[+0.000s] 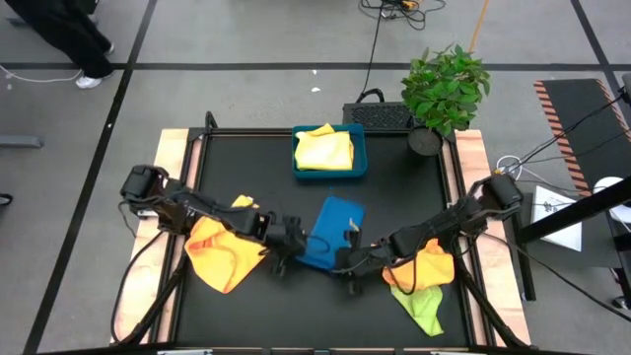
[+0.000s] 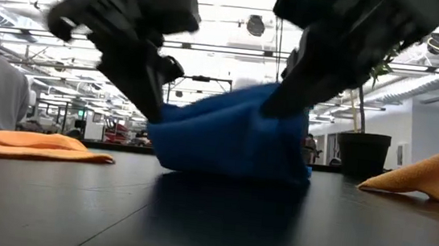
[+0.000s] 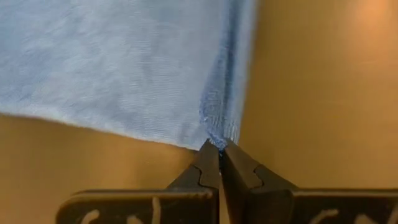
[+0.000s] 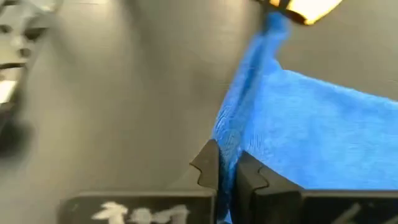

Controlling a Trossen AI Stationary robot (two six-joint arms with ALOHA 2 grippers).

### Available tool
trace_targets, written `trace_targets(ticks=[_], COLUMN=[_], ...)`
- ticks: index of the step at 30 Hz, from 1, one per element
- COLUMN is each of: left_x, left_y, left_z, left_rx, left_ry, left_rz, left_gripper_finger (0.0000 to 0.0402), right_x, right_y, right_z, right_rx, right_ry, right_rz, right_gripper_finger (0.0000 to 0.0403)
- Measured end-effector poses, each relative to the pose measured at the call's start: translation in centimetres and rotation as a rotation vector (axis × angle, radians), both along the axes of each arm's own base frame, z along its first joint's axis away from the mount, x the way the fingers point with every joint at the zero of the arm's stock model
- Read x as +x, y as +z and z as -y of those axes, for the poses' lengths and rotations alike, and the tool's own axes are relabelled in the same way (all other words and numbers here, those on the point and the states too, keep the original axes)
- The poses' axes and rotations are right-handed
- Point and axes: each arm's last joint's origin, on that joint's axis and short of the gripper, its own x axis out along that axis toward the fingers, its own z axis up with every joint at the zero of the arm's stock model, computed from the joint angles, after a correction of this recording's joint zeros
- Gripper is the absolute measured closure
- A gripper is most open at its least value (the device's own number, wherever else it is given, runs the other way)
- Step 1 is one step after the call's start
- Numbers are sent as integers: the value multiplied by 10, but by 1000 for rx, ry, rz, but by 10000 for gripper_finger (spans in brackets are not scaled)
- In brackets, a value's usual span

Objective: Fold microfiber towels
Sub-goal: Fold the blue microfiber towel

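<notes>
High view: a yellow towel (image 1: 324, 149) lies folded in the tray (image 1: 360, 156) at the far side of the counter (image 1: 246, 168). The blue towel (image 1: 332, 230) sits mid-counter between both grippers, left gripper (image 1: 296, 240) and right gripper (image 1: 347, 258). Orange towels (image 1: 219, 251) and a green towel (image 1: 422, 306) wait unfolded at the sides.

Low view: the blue towel hangs bunched, its near edge lifted.

Left wrist view: jaws pinched tight on a blue corner.

Right wrist view: jaws clamped on the other blue edge.

One towel looks done; four remain.

A: Is there any lettering to read on the table, the cloths or the arms?
B: None. White marks sit on the wrist mounts in both wrist views, but they cannot be made out as letters.
</notes>
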Motion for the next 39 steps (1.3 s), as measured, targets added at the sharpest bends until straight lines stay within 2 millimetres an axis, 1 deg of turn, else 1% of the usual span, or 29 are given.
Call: trace_targets(ticks=[3,5,8,12,15,18,21,25,28,30,32,34,37,39], left_x=[-5,-10,-16,-24,-27,-23,-16,-10,-6,-1,0,5,9,12], left_y=[3,11,26,52,55,55,50,45,41,36,29,21,8,1], left_z=[19,30,45,54,52,42,26,-3,-24,-35,-45,-53,-63,-66], left_rx=[-47,-68,-106,-144,-125,-104,-74,-29,-3,-7,-20,-31,-33,-32], left_ry=[-36,-55,-85,-108,-106,-98,-72,-12,26,30,27,33,51,60], left_rz=[5,30,97,223,227,234,218,180,152,144,108,87,45,33], left_gripper_finger=[399,399,398,399,399,399,400,399,400,399,399,399,399,393], right_x=[-4,-6,-9,-10,-10,-9,-9,-8,-8,-10,-11,-15,-18,-20], right_y=[11,15,13,10,11,10,7,2,-4,-9,-14,-20,-27,-32], right_z=[-2,-4,-8,-11,-12,-8,0,16,29,38,46,53,62,66], right_rx=[61,95,124,151,152,141,103,55,56,65,73,79,78,80], right_ry=[64,102,128,121,122,110,61,-42,-101,-135,-167,-194,-227,-223], right_rz=[1,-1,-31,-64,-58,-60,-88,-138,-161,-174,-187,-203,-222,-191], right_gripper_finger=[401,402,402,402,402,402,402,403,403,403,403,403,403,403])
